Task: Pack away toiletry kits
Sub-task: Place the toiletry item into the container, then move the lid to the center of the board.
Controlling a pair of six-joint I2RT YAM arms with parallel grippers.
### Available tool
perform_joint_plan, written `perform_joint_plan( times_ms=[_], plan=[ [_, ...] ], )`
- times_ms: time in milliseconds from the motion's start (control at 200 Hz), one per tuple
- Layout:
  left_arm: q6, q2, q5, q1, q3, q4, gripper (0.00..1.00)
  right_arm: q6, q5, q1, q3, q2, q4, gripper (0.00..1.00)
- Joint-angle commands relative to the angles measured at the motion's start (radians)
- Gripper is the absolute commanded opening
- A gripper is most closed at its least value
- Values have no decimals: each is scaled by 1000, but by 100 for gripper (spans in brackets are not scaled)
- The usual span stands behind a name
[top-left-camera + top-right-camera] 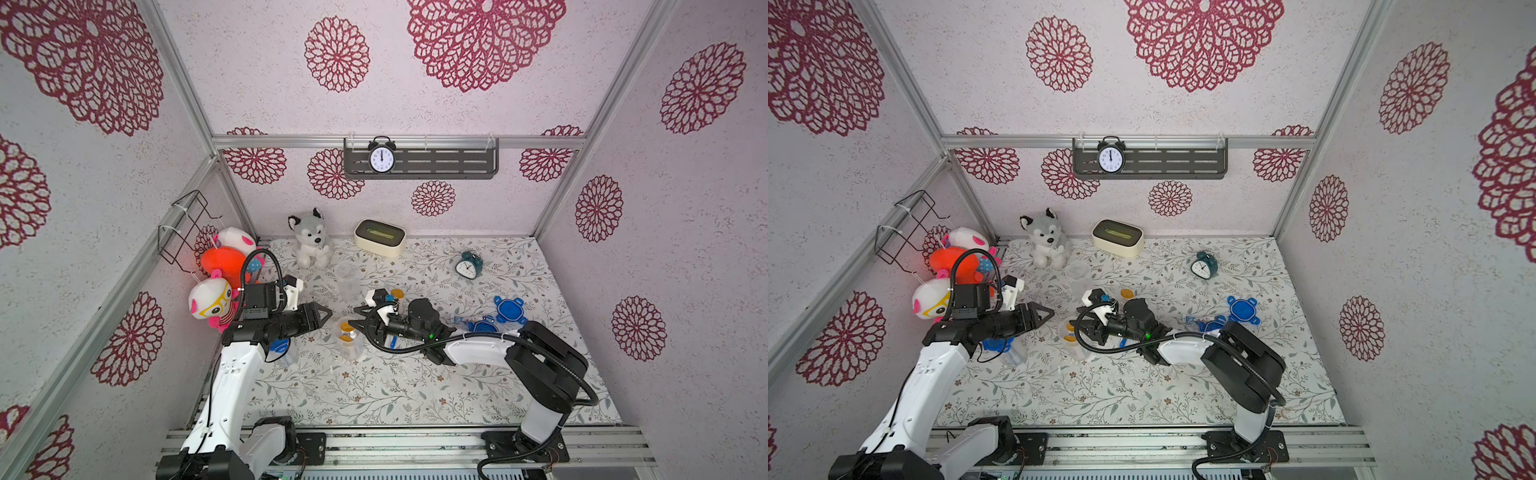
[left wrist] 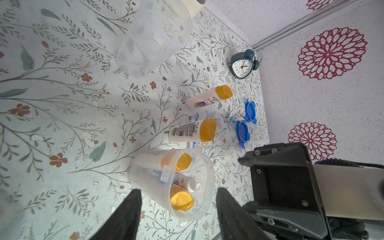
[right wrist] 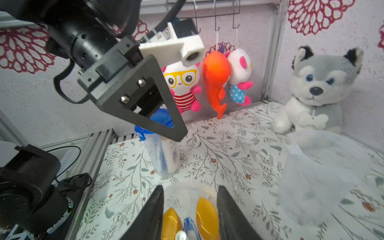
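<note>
Right pincer (image 3: pixel 191 188) parted above filled cup (image 2: pixel 149 176) — (left pincer (image 2: pixel 179 189) likewise).

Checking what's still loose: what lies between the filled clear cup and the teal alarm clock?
A yellow-capped bottle and a second bottle stand upright between the filled clear cup and the teal alarm clock, shown in the left wrist view.

- The lidded cup (image 1: pixel 284 353), left of the filled cup (image 1: pixel 348 338), lies mostly under the left arm (image 1: pixel 274 324) in both top views.
- Right of the filled cup, the right arm (image 1: pixel 415 322) hides the loose bottles (image 2: pixel 192 131) in both top views, except for one orange cap (image 1: pixel 397 293).
- In the right wrist view, the picture's edge cuts off the filled cup's contents.
- Behind the filled cup, the empty cup (image 3: pixel 324 176) is blurred in that view.
</note>
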Motion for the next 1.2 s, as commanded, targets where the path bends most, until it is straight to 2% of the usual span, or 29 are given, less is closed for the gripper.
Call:
perform_joint_plan(
  times_ms=[0, 75, 295, 405, 530, 635, 726, 911, 1096, 1196],
  plan=[
    [20, -8, -24, -5, 27, -4, 61, 25, 206, -31, 80, -175, -351, 45],
    [2, -7, -80, -19, 33, 0, 62, 67, 282, -81, 144, -215, -592, 45],
    [-35, 41, -261, -119, 104, -33, 65, 226, 309, -299, 248, -252, -960, 45],
    [-61, 57, -345, -195, 126, -37, 66, 279, 314, -385, 261, -265, -1069, 45],
    [-86, 73, -376, -242, 141, -18, 66, 314, 356, -474, 248, -292, -1182, 47],
    [-86, 93, -397, -276, 163, -13, 66, 314, 444, -553, 226, -321, -1300, 50],
    [-76, 102, -452, -322, 189, -9, 66, 324, 480, -648, 152, -384, -1321, 51],
    [-86, 131, -504, -419, 249, 45, 66, 371, 348, -876, -27, -494, -1284, 45],
    [-82, 169, -515, -476, 278, 87, 65, 380, 306, -972, -123, -505, -1290, 43],
    [-80, 183, -503, -486, 274, 109, 66, 384, 289, -1018, -165, -492, -1271, 48]
  ],
)
